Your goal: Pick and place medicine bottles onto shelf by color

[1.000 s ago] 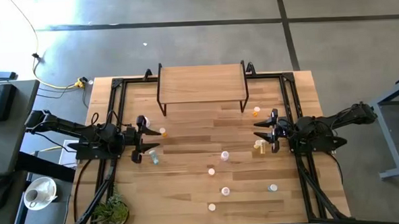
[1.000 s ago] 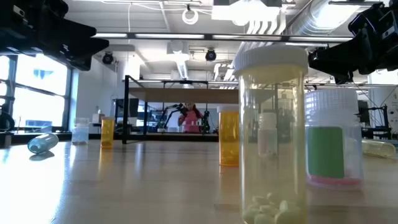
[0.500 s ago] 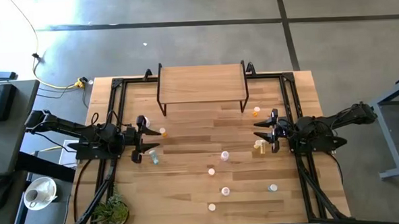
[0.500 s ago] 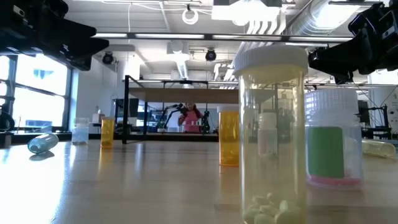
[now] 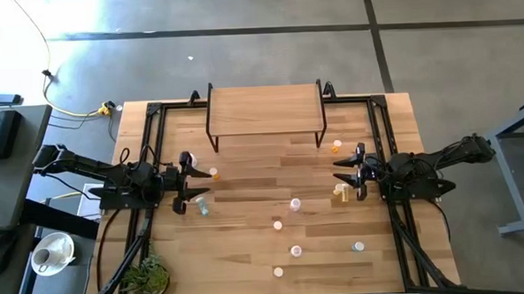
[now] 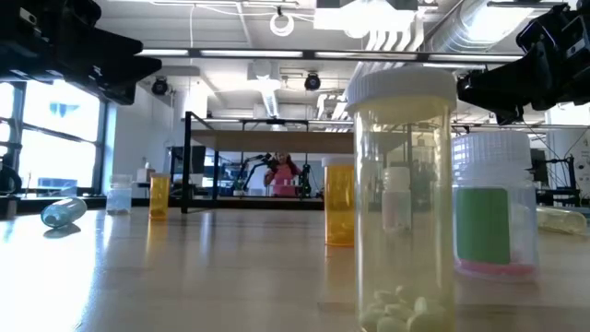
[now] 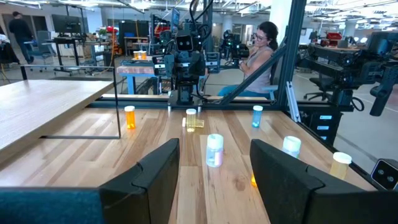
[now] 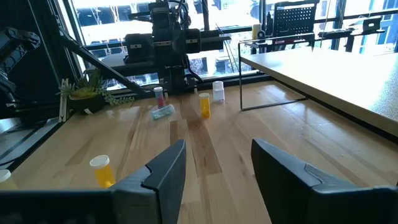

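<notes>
The shelf (image 5: 265, 110) stands on thin black legs at the table's far middle, its wood top bare. Several medicine bottles stand scattered on the table. An orange one (image 5: 213, 173) and a pale blue one lying on its side (image 5: 203, 208) are near my left gripper (image 5: 193, 180). An orange one (image 5: 336, 146) and a yellow one (image 5: 340, 191) are near my right gripper (image 5: 345, 173). Pinkish-white ones (image 5: 295, 203) run down the middle. Both grippers hover level above the table, open, facing each other, with nothing between the fingers (image 7: 214, 168) (image 8: 217, 168).
Black frame rails (image 5: 153, 161) run along the table's left and right sides. A small plant (image 5: 146, 278) sits at the near left corner. More bottles (image 5: 358, 246) stand toward the near edge. A person (image 7: 261, 50) sits beyond the table's right side.
</notes>
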Controlling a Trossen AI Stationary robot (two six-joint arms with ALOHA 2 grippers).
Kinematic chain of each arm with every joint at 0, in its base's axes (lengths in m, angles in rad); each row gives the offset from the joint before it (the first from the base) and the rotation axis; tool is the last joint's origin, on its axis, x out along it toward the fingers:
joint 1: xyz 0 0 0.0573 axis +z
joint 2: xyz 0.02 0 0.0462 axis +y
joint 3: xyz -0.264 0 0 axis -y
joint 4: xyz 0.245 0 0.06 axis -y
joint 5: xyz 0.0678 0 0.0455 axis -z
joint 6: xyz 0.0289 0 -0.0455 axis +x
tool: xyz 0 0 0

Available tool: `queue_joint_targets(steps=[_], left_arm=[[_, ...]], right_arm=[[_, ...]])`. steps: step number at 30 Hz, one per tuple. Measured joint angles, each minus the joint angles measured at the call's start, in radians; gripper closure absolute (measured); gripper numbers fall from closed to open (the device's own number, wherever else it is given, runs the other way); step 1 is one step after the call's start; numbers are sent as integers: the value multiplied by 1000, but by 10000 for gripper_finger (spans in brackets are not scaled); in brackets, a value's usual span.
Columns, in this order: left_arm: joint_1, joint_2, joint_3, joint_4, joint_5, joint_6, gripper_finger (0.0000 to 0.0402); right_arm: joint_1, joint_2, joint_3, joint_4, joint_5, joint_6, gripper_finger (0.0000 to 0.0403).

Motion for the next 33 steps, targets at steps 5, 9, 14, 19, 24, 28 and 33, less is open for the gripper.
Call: queue_joint_targets(steps=[5, 9, 14, 19, 24, 28, 33], left_arm=[[0, 0, 0, 0, 0, 0, 216], [0, 0, 0, 0, 0, 0, 216], [0, 0, 0, 0, 0, -3, 216], [0, 0, 0, 0, 0, -29, 216], [0, 0, 0, 0, 0, -27, 216], [0, 0, 0, 0, 0, -29, 216], [0, 0, 0, 0, -8, -29, 216]], right_arm=[[0, 0, 0, 0, 0, 0, 229], [0, 0, 0, 0, 0, 0, 229], [0, 0, 0, 0, 0, 0, 229], [0, 0, 0, 0, 0, 0, 229], [0, 0, 0, 0, 0, 0, 229], [0, 0, 0, 1, 0, 0, 229], [0, 0, 0, 6, 0, -20, 229]])
